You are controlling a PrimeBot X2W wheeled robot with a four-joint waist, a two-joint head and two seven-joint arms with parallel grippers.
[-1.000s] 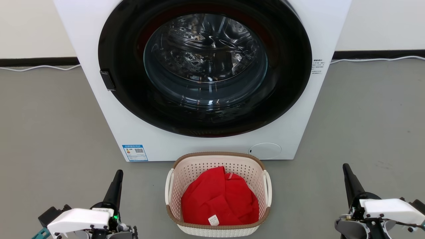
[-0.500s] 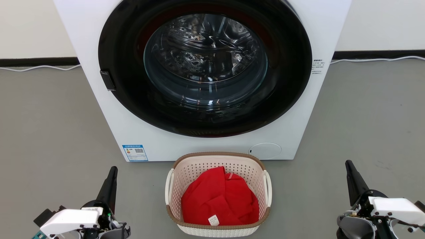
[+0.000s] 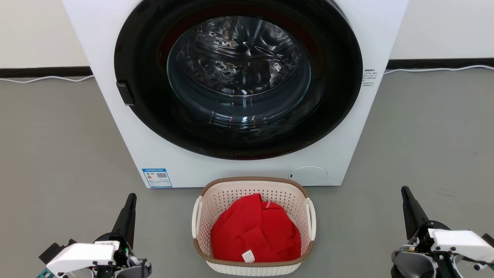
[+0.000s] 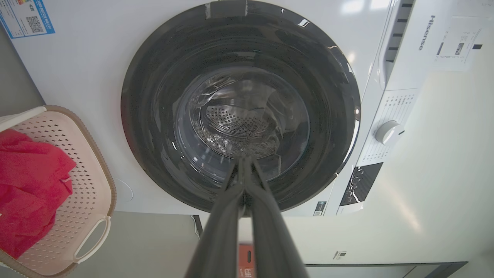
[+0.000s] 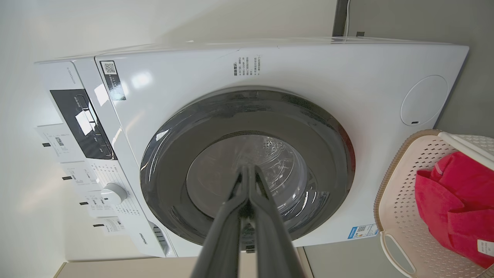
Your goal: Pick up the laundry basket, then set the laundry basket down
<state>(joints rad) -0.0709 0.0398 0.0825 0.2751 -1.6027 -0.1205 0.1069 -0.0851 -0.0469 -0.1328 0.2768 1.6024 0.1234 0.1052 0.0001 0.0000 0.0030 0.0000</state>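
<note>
Floor (image 3: 50, 146): grey and smooth, with a white cable (image 3: 436, 70) running along the dark baseboard (image 3: 38, 72) at the back.
Washer (image 3: 98, 46): white front-loader standing on the floor, filling the upper middle of the head view.
Door (image 3: 239, 77): round, with a dark ring and a glass window giving a look at the steel drum; small dark handle on its left edge.
Washer front, low down: blue label (image 3: 156, 177) at the left corner, round cover (image 3: 308, 175) at the right.
Laundry basket (image 3: 253, 179): upright on the floor, just in front of the washer's lower panel and centred under the door; between the two grippers, well apart from both, touched by neither.
Basket build: cream perforated walls, brown woven-look rim, white loop handles (image 3: 196, 218) on the left and right sides.
Basket contents: crumpled red garment (image 3: 254, 231) covering most of the bottom, white tag near the front edge.
Left gripper (image 3: 132, 197): at the lower left of the head view, pointing toward the washer; closed at the tips in the left wrist view, pinching nothing.
Right gripper (image 3: 405, 190): at the lower right of the head view, likewise aimed at the washer; closed at the tips in the right wrist view, pinching nothing.
</note>
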